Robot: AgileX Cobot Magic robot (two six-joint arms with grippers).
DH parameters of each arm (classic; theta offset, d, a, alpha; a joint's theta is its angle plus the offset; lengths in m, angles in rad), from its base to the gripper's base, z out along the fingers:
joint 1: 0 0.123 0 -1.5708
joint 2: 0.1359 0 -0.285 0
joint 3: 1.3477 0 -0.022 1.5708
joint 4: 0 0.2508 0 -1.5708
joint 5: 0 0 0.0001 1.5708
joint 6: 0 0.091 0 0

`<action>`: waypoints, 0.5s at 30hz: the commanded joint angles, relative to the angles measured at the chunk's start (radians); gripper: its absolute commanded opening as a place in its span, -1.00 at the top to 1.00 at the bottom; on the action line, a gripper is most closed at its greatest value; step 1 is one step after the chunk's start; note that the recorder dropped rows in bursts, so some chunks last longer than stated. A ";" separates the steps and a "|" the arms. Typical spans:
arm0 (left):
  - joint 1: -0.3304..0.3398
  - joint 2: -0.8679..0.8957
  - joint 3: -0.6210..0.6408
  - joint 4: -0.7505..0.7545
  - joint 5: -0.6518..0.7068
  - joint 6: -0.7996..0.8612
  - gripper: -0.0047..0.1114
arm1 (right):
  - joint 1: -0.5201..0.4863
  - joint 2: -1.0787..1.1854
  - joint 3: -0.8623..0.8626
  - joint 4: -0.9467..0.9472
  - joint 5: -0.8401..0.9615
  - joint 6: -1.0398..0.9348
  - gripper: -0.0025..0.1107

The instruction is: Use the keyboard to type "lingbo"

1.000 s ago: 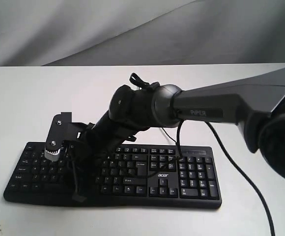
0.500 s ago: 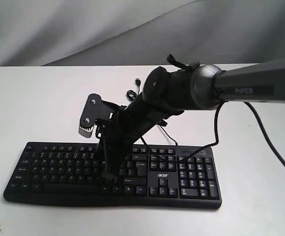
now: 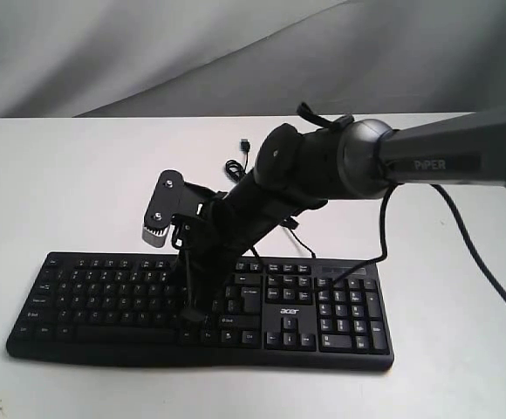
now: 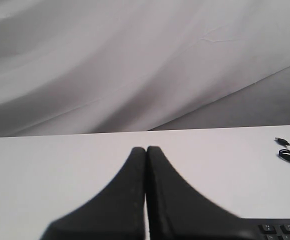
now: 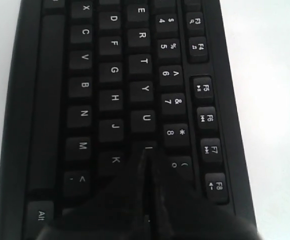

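Right gripper (image 5: 145, 156): you see jaws pressed together, empty, tip at I key (image 5: 148, 147) of keyboard (image 5: 49, 100).
Left gripper (image 4: 146, 150): closed, empty.

The right arm (image 3: 436, 164) reads "PiPER", the keyboard (image 3: 349, 323) "acer", and its keys (image 5: 145, 90) carry letters, digits and function-key labels.
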 commanded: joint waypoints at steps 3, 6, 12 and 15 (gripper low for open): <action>-0.007 -0.005 0.005 0.000 -0.009 -0.002 0.91 | -0.007 0.002 0.002 0.011 0.014 -0.002 0.96; -0.007 -0.005 0.005 0.000 -0.009 -0.002 0.91 | -0.007 0.004 0.002 0.007 0.014 -0.004 0.96; -0.007 -0.005 0.005 0.000 -0.009 -0.002 0.91 | -0.009 0.006 0.002 0.007 0.022 -0.025 0.96; -0.007 -0.005 0.005 0.000 -0.009 -0.002 0.91 | -0.009 0.006 0.002 0.007 0.022 -0.027 0.96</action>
